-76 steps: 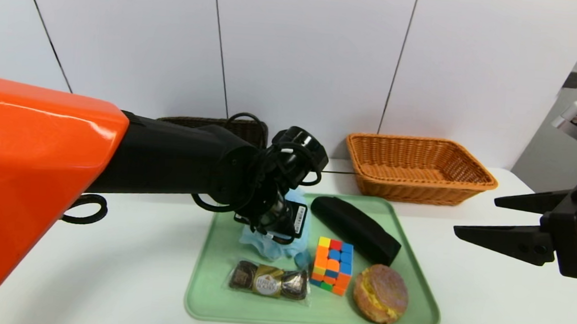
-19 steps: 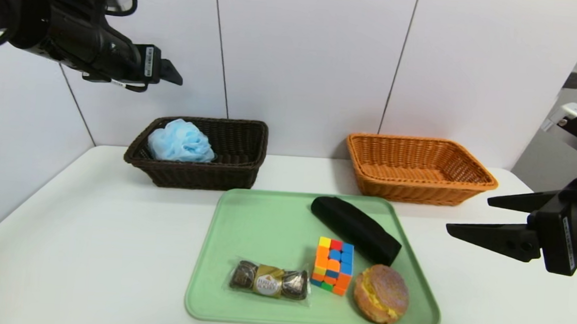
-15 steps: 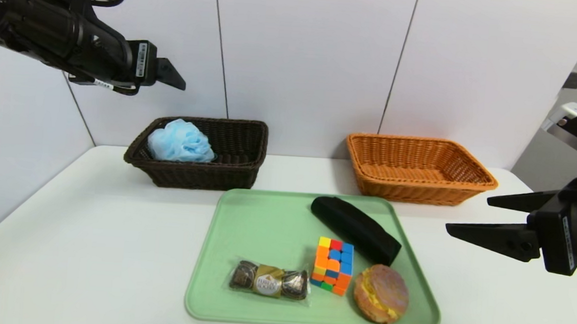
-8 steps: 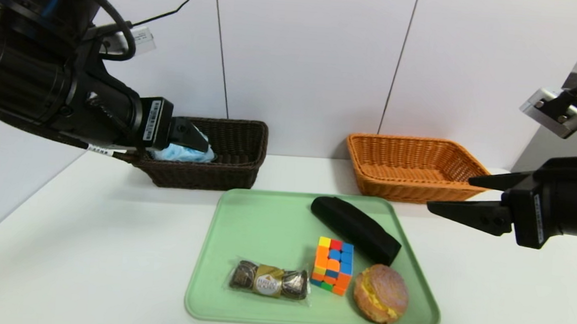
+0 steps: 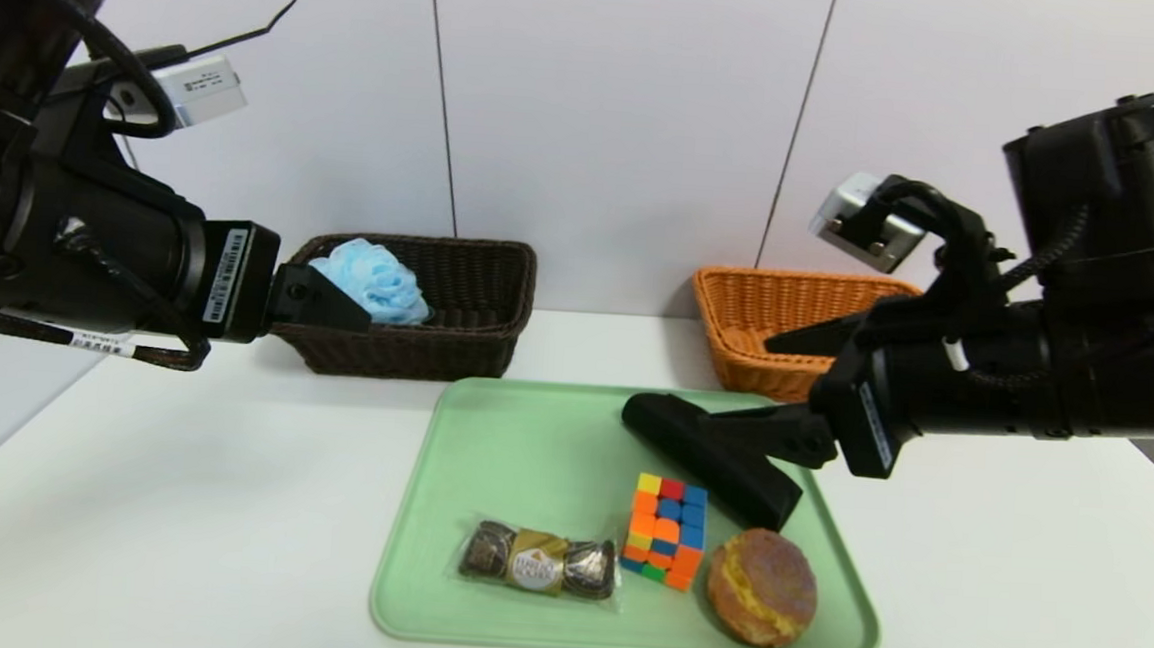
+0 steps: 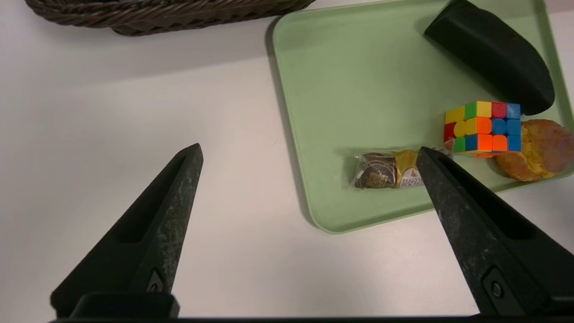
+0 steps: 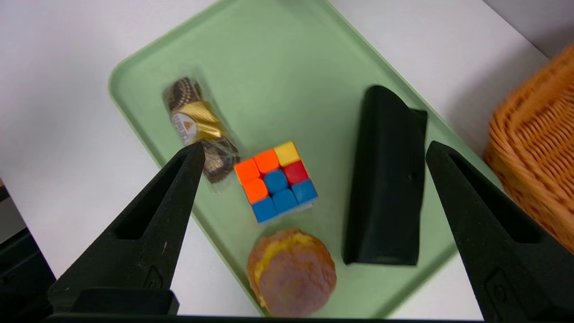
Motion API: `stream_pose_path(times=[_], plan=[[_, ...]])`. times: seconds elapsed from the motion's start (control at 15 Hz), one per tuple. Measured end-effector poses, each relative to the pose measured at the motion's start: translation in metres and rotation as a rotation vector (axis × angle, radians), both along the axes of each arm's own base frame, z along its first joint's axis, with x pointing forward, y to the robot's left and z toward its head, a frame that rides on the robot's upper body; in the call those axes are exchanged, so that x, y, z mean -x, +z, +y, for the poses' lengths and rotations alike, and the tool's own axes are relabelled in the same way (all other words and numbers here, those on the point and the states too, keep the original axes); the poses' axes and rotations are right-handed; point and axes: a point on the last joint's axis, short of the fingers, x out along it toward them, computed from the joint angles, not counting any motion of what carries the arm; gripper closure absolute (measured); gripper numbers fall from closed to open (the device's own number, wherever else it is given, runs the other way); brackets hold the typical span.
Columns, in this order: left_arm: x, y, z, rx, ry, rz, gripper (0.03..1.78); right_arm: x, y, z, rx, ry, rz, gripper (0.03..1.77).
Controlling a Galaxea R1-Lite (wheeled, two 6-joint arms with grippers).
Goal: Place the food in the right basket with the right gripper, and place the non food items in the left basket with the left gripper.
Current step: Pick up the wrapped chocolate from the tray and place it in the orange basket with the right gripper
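Right gripper (image 5: 778, 391) above the tray's (image 5: 490, 439) far end, jaws spread, empty.
Bun (image 5: 761, 587) and chocolates (image 5: 537, 562) lie nearer, below it; left gripper (image 5: 323, 298) gapes empty beside the dark basket (image 5: 466, 342).

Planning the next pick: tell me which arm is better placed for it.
Right. The right gripper hangs open over the green tray, with the bun and chocolate pack below it. The left gripper, open, sits beside the dark basket, off the tray.

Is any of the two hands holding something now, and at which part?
Nothing is held. The left hand and the right hand are both open and empty.
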Motion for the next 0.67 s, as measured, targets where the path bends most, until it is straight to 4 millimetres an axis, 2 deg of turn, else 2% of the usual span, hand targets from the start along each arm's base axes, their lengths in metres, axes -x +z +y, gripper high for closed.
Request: stream_pose_path(times=[0.27,0.67], plan=[[0.015,-0.002,0.009,-0.008,0.011,-0.005,0.12,-0.018,-0.003,0.042,0.012,0.136,-0.005,0.10],[0.037,-0.005,0.021,-0.007,0.018,-0.015,0.12,-0.026,-0.032,0.095,0.067,0.257,0.041,0.10]])
